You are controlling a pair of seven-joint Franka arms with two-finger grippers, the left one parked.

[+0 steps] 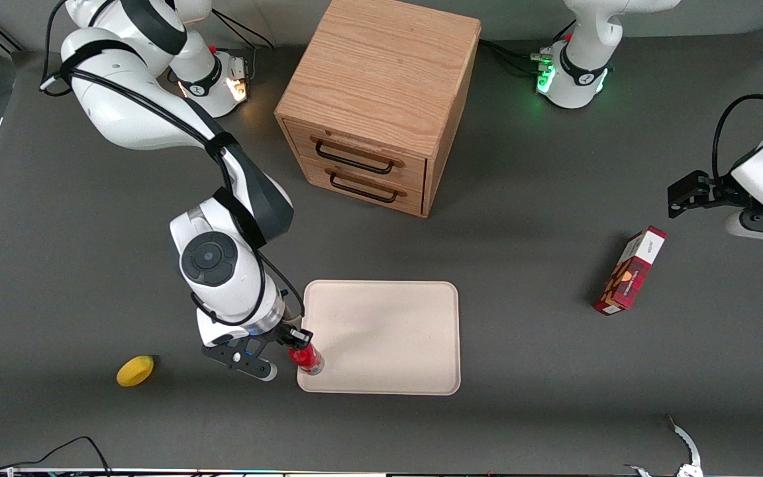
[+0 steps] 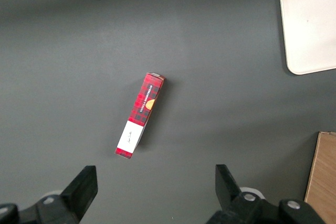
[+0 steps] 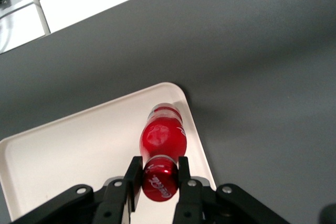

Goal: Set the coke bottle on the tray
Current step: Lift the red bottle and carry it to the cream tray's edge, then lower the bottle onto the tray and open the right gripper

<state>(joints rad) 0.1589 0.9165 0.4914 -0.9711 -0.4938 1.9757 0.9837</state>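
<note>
While the gripper (image 3: 159, 181) pinches the red cap between its two fingers, the coke bottle (image 3: 161, 139) hangs over the corner of the tray (image 1: 395, 331) nearest the front camera at the working arm's end, its pale silvery base in the air above the tray. The bottle is small and glossy red, with white script on the cap, and far smaller than the cream, round-cornered tray. A yellow lemon (image 1: 135, 370) lies on the grey table (image 1: 57, 265) near the gripper, and a red carton (image 1: 630, 270) lies toward the parked arm's end.

Right arm reaches down; tool (image 3: 159, 178) points downward, fingers (image 3: 133, 179) clamped on load.
</note>
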